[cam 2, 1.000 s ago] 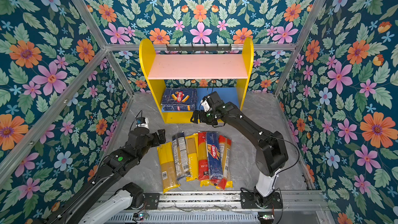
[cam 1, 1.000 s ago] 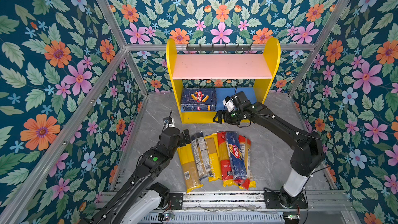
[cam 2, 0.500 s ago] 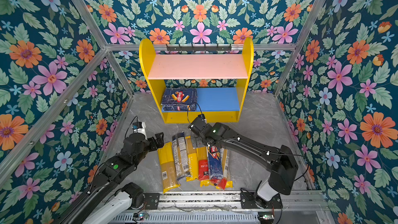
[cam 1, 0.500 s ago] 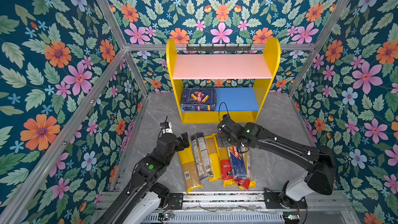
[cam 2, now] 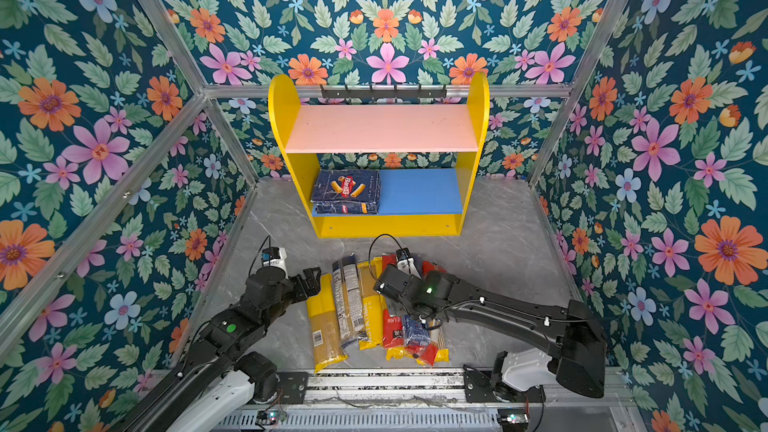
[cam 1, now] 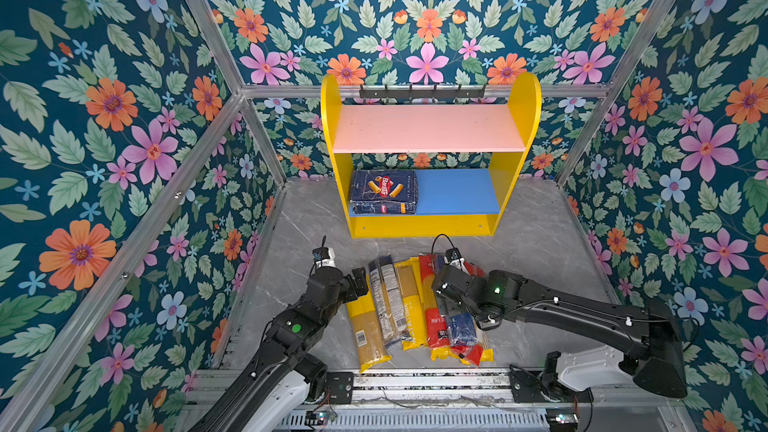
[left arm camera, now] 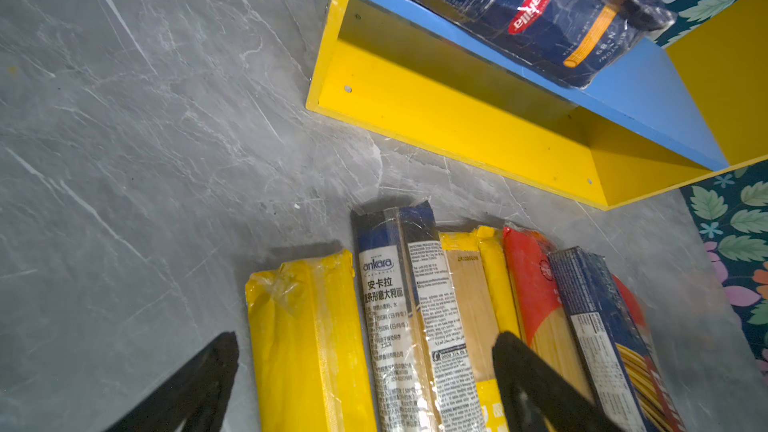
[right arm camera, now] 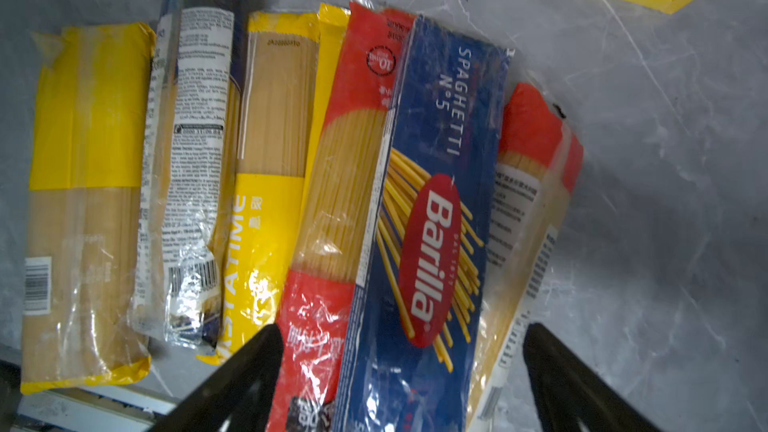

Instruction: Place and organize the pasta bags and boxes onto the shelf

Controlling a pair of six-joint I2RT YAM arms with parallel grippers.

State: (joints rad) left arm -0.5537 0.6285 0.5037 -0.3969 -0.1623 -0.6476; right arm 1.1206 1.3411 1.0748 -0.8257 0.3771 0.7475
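The rigatoni box (cam 1: 383,191) lay flat at the left end of the blue board (cam 1: 457,191) of the shelf (cam 1: 428,224), with the rest of that board and the pink board (cam 1: 428,128) above it bare. The spaghetti box (right arm camera: 428,201) lay on the table (cam 1: 540,251) in front of the shelf, resting slightly askew on top of a red bag (right arm camera: 332,168) and a second red bag (right arm camera: 536,151). To its left, side by side and touching, lay the PASTATIME bag (right arm camera: 266,209), the navy bag (right arm camera: 187,168) and a yellow bag (right arm camera: 83,201) at the end of the row, all pointing lengthwise toward the shelf. The right gripper (right arm camera: 403,330) hung over the spaghetti box with its jaws wide apart, one finger on each side of the box and neither pressing it. The left gripper (left arm camera: 365,342) hovered at the row's left end, jaws also spread and holding nothing, above the yellow and navy bags. Floral walls (cam 1: 124,118) enclosed the table.
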